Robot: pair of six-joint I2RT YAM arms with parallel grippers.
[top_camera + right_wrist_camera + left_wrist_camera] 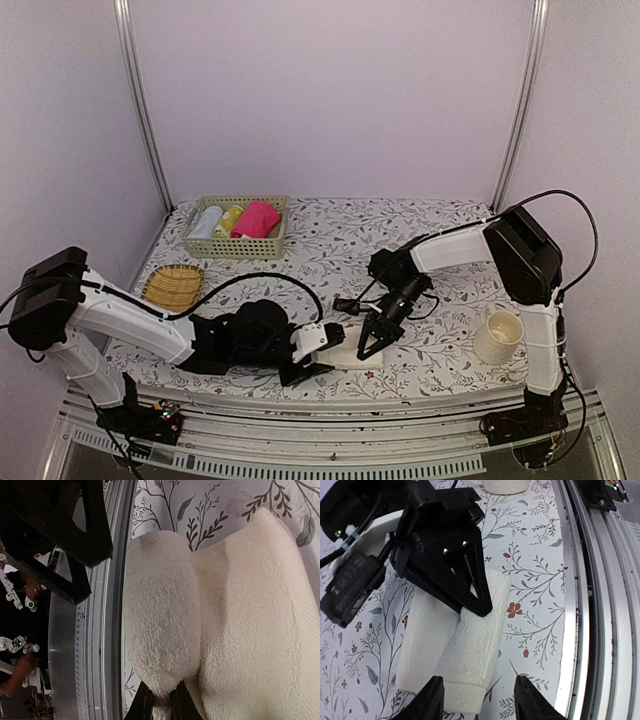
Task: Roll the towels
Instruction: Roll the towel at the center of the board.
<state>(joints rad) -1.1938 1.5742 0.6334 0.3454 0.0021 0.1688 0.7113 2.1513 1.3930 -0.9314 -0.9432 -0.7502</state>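
Note:
A cream-white towel (470, 645) lies near the table's front edge, its near long edge rolled over the flat rest (250, 620). My right gripper (162, 705) is shut on the far end of the roll, and it shows as black fingers (472, 600) in the left wrist view. My left gripper (482, 700) is open and straddles the other end of the roll, with a gap on its right side. In the top view the towel (342, 352) lies between the left gripper (308, 368) and the right gripper (368, 347). A pink towel (256, 218) sits rolled in the basket.
A green mesh basket (236, 247) at the back left also holds a white roll and a yellow-green one. A woven straw mat (172, 285) lies at the left. A cream mug (497, 337) stands at the right front. The metal table rail (575, 630) runs close beside the towel.

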